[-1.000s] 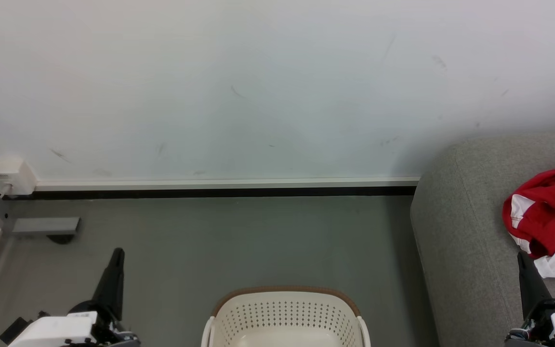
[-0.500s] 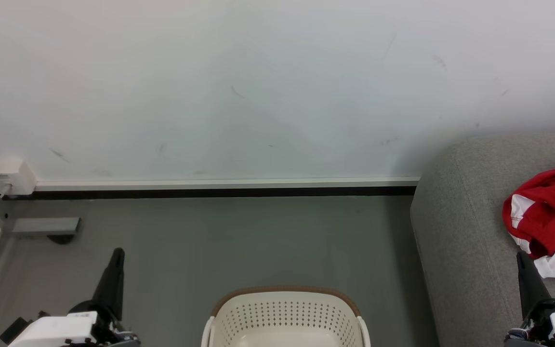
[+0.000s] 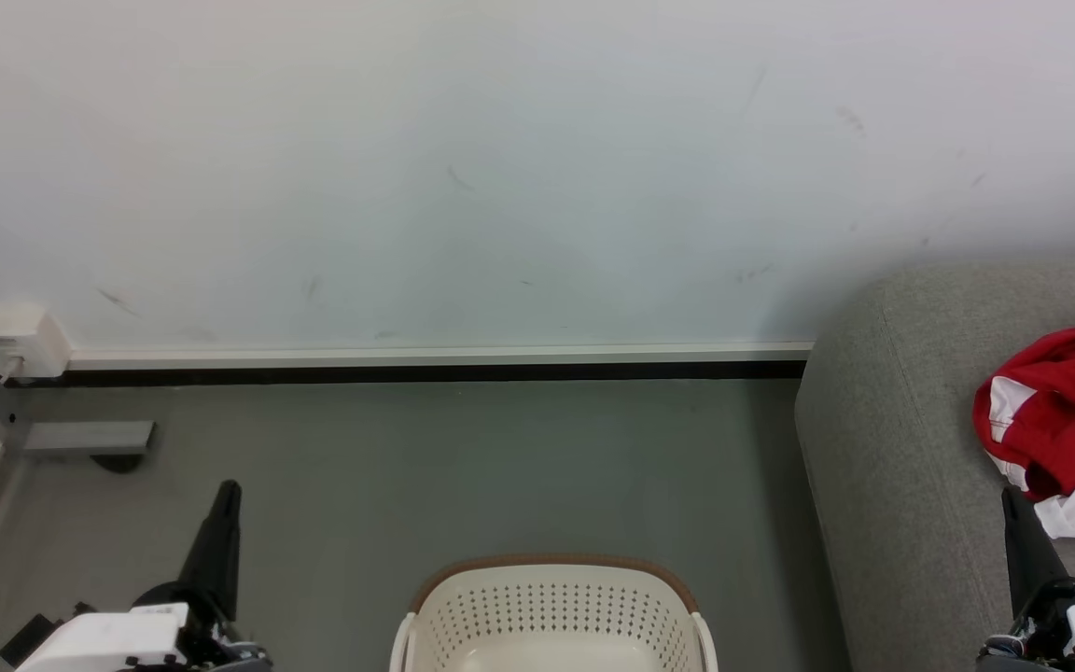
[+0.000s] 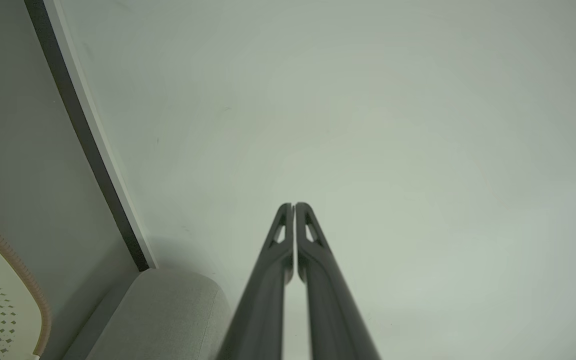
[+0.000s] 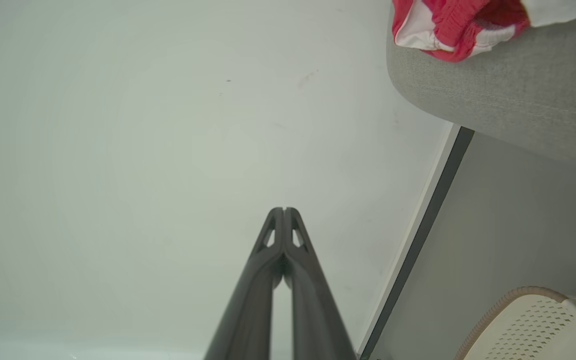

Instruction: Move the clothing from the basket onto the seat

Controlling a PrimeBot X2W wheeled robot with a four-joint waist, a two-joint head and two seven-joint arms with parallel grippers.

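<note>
Red clothing with white panels (image 3: 1065,420) lies bunched on the grey seat (image 3: 892,448) at the right edge of the head view; in the right wrist view the clothing (image 5: 453,22) sits on the seat (image 5: 508,100) at the top right. The cream basket (image 3: 551,611) with its brown rim stands on the floor at bottom centre, and the part of its inside in view holds nothing. My left gripper (image 3: 228,490) is shut at the lower left, left of the basket. My right gripper (image 3: 1009,495) is shut at the lower right, just below the clothing. Both hold nothing: left gripper (image 4: 294,205), right gripper (image 5: 284,209).
A pale wall with a white and black baseboard (image 3: 425,364) runs behind the grey floor. A white socket box (image 3: 17,341) and a grey furniture foot (image 3: 90,439) sit at the far left. The basket rim (image 4: 13,260) and the seat's end (image 4: 168,310) show in the left wrist view.
</note>
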